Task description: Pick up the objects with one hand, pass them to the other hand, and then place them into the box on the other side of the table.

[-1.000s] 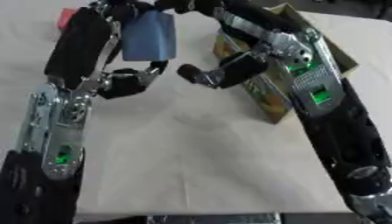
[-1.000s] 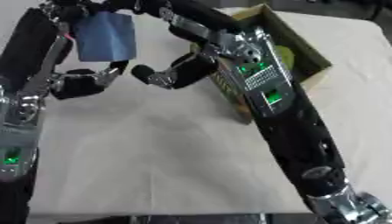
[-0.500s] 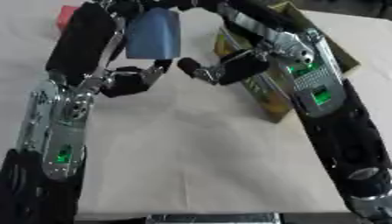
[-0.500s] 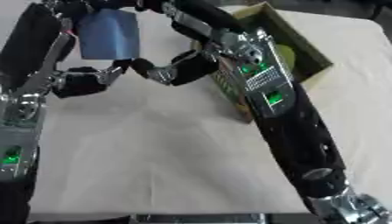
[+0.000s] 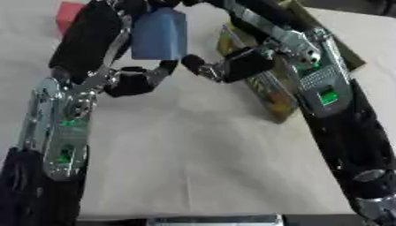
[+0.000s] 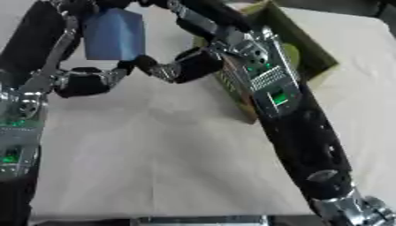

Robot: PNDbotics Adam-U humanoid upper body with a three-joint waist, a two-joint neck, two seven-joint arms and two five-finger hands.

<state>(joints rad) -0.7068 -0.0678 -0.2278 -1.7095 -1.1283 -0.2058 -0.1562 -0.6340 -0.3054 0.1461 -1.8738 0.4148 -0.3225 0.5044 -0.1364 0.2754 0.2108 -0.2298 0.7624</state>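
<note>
Across the whole width of the view lies the pale cloth-covered table [image 5: 201,167], and both black-and-silver arms arch in over it from the near corners. Right side first: the right arm runs up along the olive-green box [image 6: 298,42], which sits on the robot's right part of the table, its patterned side wall showing just beside the forearm. Left arm comes up the other side, green lights glowing on its forearm panel.

And in the middle, the two hands meet! The left hand [image 5: 135,81] and the right hand [image 5: 224,68] sit close together above the cloth, fingers of both curled inward, fingertips nearly touching, perhaps touching; it is too blurred to be sure. Nothing is pinched between them, but an object shows clearly in the left hand's curl of fingers.

In the left hand's fingers there's a blue object [image 6: 114,34], flat-faced and roughly rectangular, showing between the two upper arms. It does not rest on the table but is held up above it.

Smallest of all, a red block [image 5: 70,9] at the far left, well apart from the hands and partly hidden by the left arm.
</note>
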